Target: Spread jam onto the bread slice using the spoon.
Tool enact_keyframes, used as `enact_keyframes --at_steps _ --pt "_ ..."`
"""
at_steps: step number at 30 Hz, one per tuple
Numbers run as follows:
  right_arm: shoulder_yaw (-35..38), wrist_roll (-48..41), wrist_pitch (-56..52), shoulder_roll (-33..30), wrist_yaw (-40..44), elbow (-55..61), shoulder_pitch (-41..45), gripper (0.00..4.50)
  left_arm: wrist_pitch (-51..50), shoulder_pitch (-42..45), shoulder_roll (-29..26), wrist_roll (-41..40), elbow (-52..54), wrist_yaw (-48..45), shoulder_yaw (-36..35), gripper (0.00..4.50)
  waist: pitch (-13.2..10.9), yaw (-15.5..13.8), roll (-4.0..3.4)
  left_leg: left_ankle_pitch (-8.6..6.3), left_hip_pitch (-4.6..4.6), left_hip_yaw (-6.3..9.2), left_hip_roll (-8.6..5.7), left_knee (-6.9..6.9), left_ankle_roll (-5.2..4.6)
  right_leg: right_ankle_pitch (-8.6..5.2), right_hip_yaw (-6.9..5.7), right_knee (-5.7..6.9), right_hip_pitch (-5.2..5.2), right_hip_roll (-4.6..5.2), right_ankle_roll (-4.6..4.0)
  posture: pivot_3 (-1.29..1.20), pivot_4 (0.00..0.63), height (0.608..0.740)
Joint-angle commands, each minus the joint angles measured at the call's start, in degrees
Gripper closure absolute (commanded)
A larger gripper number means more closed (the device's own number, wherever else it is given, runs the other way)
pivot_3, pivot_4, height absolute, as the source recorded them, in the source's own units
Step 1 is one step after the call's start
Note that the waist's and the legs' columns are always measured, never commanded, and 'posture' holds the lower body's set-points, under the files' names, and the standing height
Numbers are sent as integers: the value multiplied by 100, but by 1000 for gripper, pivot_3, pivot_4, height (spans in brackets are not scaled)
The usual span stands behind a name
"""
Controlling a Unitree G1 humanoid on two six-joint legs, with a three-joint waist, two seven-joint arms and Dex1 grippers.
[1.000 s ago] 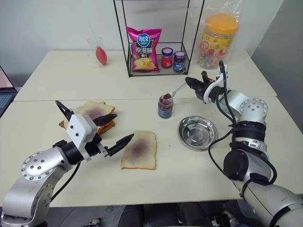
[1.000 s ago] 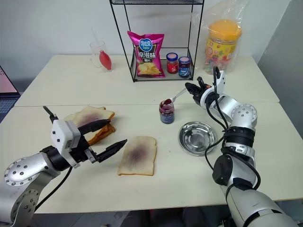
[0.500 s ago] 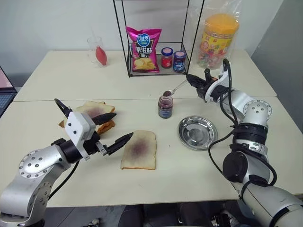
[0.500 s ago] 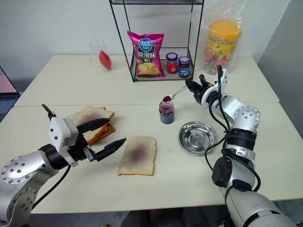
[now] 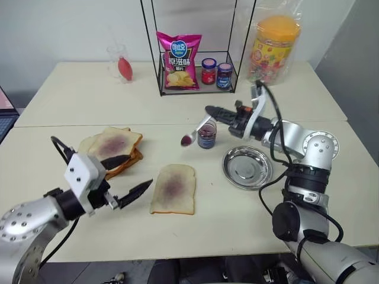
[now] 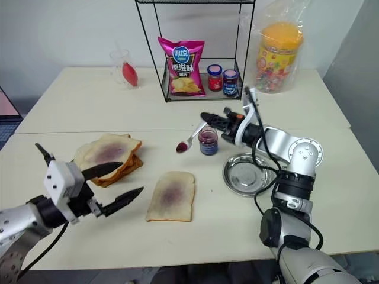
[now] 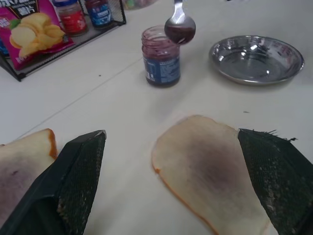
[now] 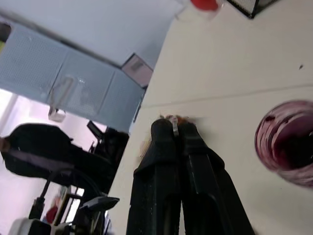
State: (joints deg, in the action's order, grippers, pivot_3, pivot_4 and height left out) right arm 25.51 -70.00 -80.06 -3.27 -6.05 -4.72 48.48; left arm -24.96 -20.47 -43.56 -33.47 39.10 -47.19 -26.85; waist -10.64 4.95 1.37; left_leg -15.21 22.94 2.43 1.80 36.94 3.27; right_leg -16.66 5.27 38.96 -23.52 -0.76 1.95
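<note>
Right gripper (image 5: 212, 110) is clamped on the spoon (image 5: 197, 131), whose bowl carries jam (image 7: 180, 33) in the air beside the open jam jar (image 5: 206, 136). Left gripper (image 5: 129, 176) hangs spread wide, just beside the bread slice (image 5: 173, 188) lying flat on the table (image 5: 237, 213).

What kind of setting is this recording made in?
Probably an office or lab staged as a snack table: plain pushed-together tables, a wire rack of chips, and a laptop's edge.

Lab-like test room, plain white tables (image 5: 77, 94) pushed together, bare wall, staged wire rack (image 5: 195, 47) of snacks
</note>
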Motion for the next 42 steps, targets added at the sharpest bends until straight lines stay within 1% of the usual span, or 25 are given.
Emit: enact_keyframes --at_steps 1,5,8,9,11,17,22,30,37,42 --pt "-404 -160 -135 101 130 420 -209 4480 342 -577 130 57 221 -307 -301 0 -1 0 -1 0 0 -3 2 0 0 -1 0 0 0 0 -1 0 150 740" --pt "-947 73 -10 121 420 549 -421 4480 560 -796 195 112 215 -410 -267 0 -1 2 -2 0 -2 0 1 2 0 -2 -1 6 -2 -1 -2 0 150 740" --pt "-1434 483 313 5 848 590 -469 4480 634 -888 198 143 95 -473 -299 0 -1 4 -2 1 -5 -2 -1 7 0 -2 -3 6 2 -2 -1 0 150 740" --pt "-1782 778 565 -105 1154 686 -476 4480 689 -909 217 190 29 -484 -270 0 -1 4 -2 1 -5 -3 -1 10 0 0 -2 6 2 -2 2 0 150 740" --pt "-2222 1181 927 -238 1573 793 -491 4480 747 -922 248 225 -38 -486 -221 0 -1 6 -1 1 -6 -9 -3 11 0 1 4 5 2 -2 4 0 150 740" --pt "-2904 1989 1756 -357 2265 985 -561 4480 847 -848 251 286 -164 -517 -121 0 0 2 0 1 -6 -6 1 6 0 1 1 6 1 -3 3 0 150 740" --pt "-3216 2368 2131 -380 2558 1362 -611 4480 820 -742 192 271 -225 -537 -118 0 0 -2 0 1 -5 -5 0 6 0 1 1 6 1 -1 3 0 150 740" --pt "-3759 2953 2648 -731 3067 2148 -769 4480 745 -582 104 270 -250 -536 -65 0 1 -10 2 1 -6 4 1 8 1 1 -5 9 1 -1 2 0 150 740" --pt "-3850 3262 2856 -997 3298 2482 -805 4480 740 -565 81 265 -307 -587 -84 0 2 -14 3 1 -6 9 1 9 1 2 -8 11 2 -1 2 0 150 740" --pt "-3773 3166 2689 -1073 3344 2805 -863 4480 754 -549 79 283 -351 -642 -96 0 2 -15 3 1 -6 17 1 9 1 2 -9 11 2 0 2 0 150 740"
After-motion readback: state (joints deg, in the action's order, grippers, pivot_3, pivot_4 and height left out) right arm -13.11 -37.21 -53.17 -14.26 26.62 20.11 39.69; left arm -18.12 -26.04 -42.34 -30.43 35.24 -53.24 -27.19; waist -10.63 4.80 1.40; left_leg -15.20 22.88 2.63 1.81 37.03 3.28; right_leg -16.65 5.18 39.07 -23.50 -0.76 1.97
